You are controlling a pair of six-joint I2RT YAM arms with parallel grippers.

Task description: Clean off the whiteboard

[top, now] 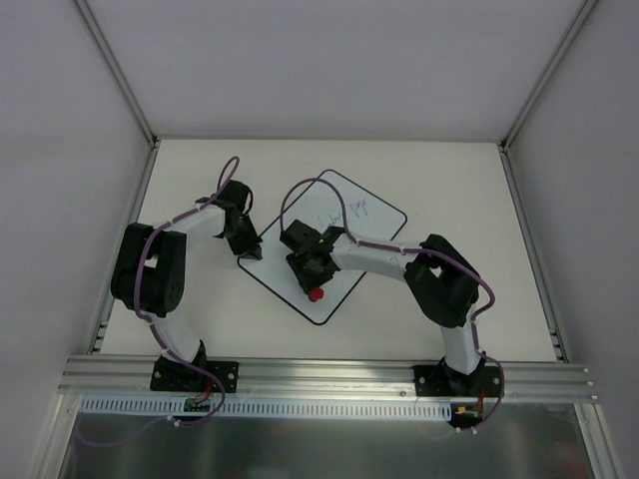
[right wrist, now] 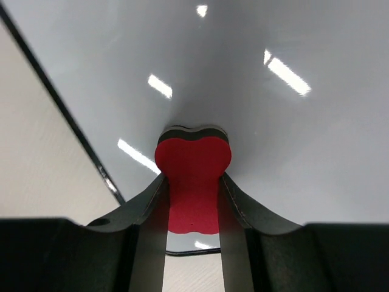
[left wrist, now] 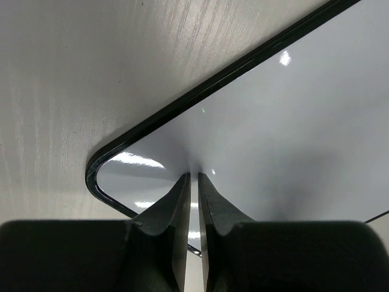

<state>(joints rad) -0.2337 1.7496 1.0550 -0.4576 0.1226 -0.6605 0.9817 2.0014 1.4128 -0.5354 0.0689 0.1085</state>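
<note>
The right gripper [right wrist: 192,176] clamps the red eraser [right wrist: 193,155] against the whiteboard [right wrist: 261,109], which lies askew on the table [top: 469,200], while the left gripper [left wrist: 194,176], pinched closed and empty, presses its corner; if that slips, a stroke could skid the board.

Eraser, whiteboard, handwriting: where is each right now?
eraser [right wrist: 193,164], right wrist view, on its red face.
whiteboard [left wrist: 292,134], left wrist view, on its bare white surface.
handwriting [top: 359,209], top external view, on the faint word.
</note>
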